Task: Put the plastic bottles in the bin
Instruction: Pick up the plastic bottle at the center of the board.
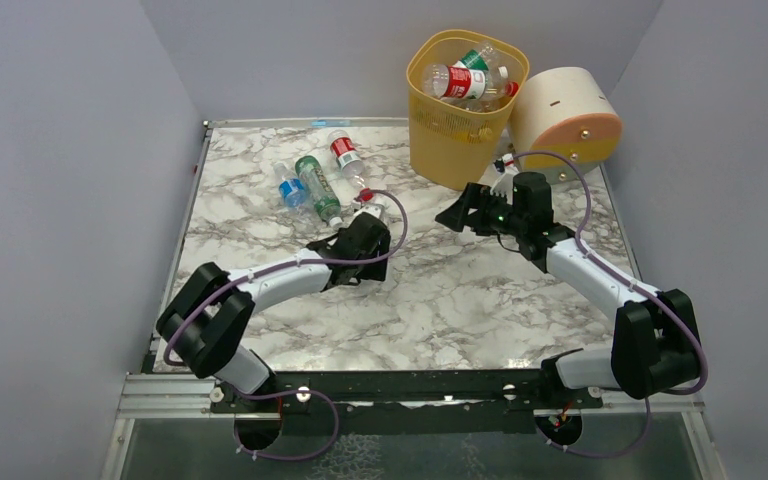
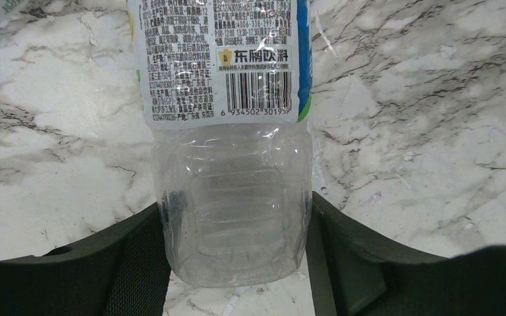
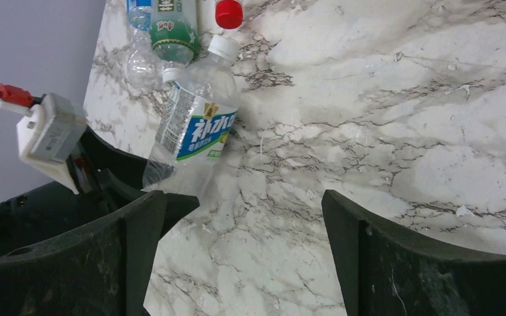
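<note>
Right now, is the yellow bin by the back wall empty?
No, the top view shows several bottles lying inside the bin, one with a red label.

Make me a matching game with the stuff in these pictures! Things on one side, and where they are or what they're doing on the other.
Things:
1. tall yellow-orange perforated plastic bin
2. clear plastic bottle with barcode label
3. green-labelled plastic bottle
4. right claw

Places or states:
A. lying beside the small blue-labelled bottle
B. open, holding nothing
C. between the left claw fingers
D. has bottles inside

Pairs: 1-D, 2-C, 3-A, 4-B
</note>
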